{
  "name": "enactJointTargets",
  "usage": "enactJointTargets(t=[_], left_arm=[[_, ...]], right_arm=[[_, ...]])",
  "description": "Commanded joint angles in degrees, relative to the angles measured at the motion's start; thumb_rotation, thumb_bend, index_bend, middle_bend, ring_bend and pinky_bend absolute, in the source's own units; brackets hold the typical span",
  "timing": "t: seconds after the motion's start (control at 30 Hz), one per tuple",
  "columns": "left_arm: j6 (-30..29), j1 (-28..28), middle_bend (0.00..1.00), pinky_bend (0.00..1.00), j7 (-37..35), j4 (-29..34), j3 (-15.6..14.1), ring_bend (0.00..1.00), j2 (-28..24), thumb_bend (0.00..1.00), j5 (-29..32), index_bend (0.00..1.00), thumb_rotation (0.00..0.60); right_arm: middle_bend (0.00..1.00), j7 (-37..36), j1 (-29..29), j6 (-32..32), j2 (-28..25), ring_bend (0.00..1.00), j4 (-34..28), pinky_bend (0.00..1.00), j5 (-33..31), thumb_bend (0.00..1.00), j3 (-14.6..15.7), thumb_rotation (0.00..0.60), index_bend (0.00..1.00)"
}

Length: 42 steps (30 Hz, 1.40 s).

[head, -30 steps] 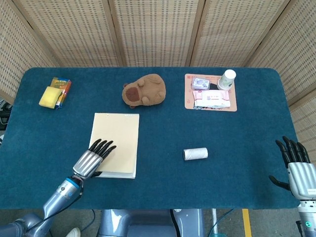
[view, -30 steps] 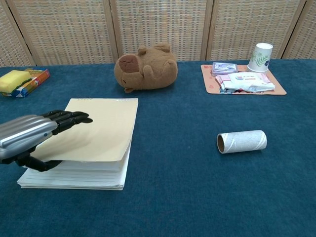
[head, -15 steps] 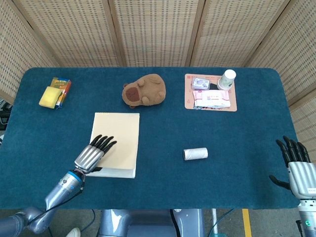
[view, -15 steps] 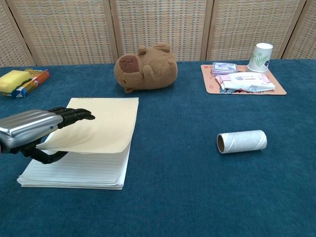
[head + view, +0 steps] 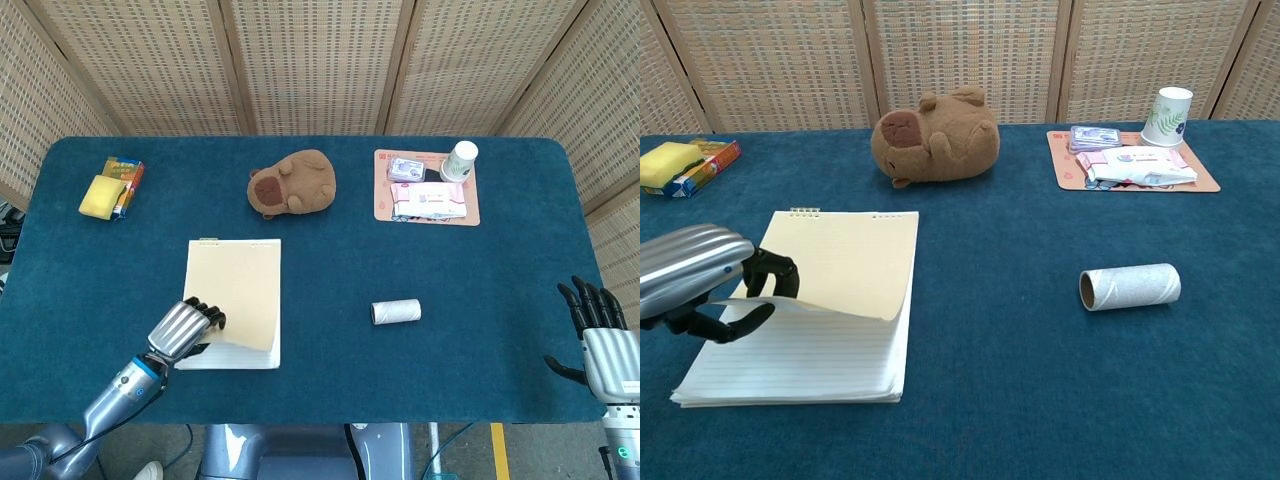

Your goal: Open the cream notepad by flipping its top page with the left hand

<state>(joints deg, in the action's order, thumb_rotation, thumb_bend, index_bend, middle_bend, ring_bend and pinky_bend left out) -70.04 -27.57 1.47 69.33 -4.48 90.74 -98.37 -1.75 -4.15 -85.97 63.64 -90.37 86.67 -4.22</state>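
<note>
The cream notepad (image 5: 243, 285) lies on the blue table, left of centre, with its spiral edge away from me. My left hand (image 5: 185, 328) is at the pad's near left corner, fingers curled over the top page (image 5: 855, 262) and thumb beneath it, holding its near edge lifted. The page bows upward, and lined paper (image 5: 800, 352) shows under it. In the chest view the left hand (image 5: 702, 280) sits at the left edge of the frame. My right hand (image 5: 600, 335) hovers at the table's right edge, fingers spread and holding nothing.
A brown plush animal (image 5: 292, 183) lies behind the pad. A cardboard roll (image 5: 396, 312) rests to the right of centre. At the back right, a pink mat (image 5: 384, 206) holds packets and a paper cup (image 5: 460, 160). A yellow sponge and box (image 5: 110, 187) sit back left.
My left hand's fingers have curled over the top page and lifted its near edge higher, uncovering more lined paper. The pad has slid slightly toward me. The right hand has not moved.
</note>
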Motion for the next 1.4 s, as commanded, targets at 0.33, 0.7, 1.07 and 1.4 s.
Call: enactJointTargets(t=[0.33,0.7,1.07,1.4], left_arm=[[-7.93,2.90,0.63,0.44,-8.41,4.46,-9.32,0.54,-8.42,0.59,-8.72,0.74,0.600],[-9.03,2.00,0.63,0.44,-5.73,10.38,-4.86,0.54,-13.10,0.59,-5.90,0.75,0.600],[-3.70,-4.32,0.63,0.43,-5.53,13.68,8.23,0.54,-16.30,0.59,5.33,0.75,0.600],[10.05,-14.72,0.63,0.33,-4.06,4.03,19.59,0.53,-12.18,0.59,20.10,0.74,0.600]], right_arm=[[0.00,0.62,-0.02,-0.01,0.17,0.00,-0.23,0.00,0.23,0.00,0.16,0.600,0.00],[0.00,1.16,0.10,-0.72,0.09,0.00,-0.38,0.00,0.73,0.00,0.14,0.600,0.00],[0.00,2.31,-0.21,-0.02,0.60,0.00,-0.02,0.00,-0.25,0.00,-0.20,0.600,0.00],[0.00,3.44,-0.52,1.02,1.13,0.00,1.17,0.00,-3.09,0.00,-1.34,0.600,0.00]])
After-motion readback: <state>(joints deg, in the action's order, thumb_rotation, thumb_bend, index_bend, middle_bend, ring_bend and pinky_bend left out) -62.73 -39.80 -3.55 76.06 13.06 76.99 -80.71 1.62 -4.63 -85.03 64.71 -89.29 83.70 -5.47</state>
